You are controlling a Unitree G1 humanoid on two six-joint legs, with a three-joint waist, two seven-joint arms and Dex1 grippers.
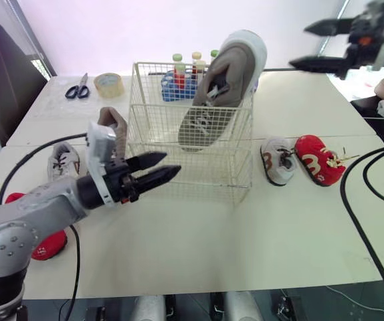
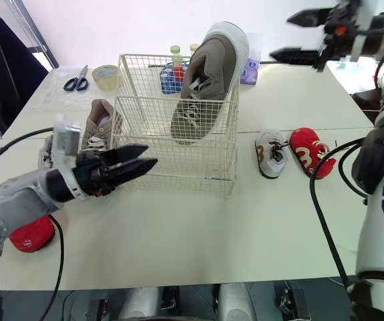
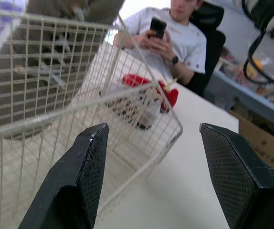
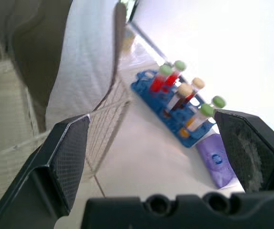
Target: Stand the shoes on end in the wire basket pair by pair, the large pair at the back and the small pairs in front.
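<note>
A white wire basket [image 1: 199,167] stands mid-table. One large grey-brown shoe [image 1: 222,87] stands on end at its back right, toe down. Its mate [image 1: 112,122] lies outside, by the basket's left wall. A small white shoe [image 1: 63,160] and a small red shoe [image 1: 45,244] lie at the left. Another white shoe [image 1: 277,160] and red shoe [image 1: 319,159] lie to the basket's right. My left gripper [image 1: 172,164] is open and empty, just in front of the basket's front-left wall. My right gripper [image 1: 299,45] is open and empty, raised to the right of the upright shoe.
Behind the basket are a blue rack of test tubes [image 1: 177,83], a tape roll [image 1: 109,84], scissors [image 1: 78,88] and a purple packet [image 2: 249,70]. A person holding a phone [image 3: 165,38] sits at the table's right end. Black cables [image 1: 362,221] trail over both sides.
</note>
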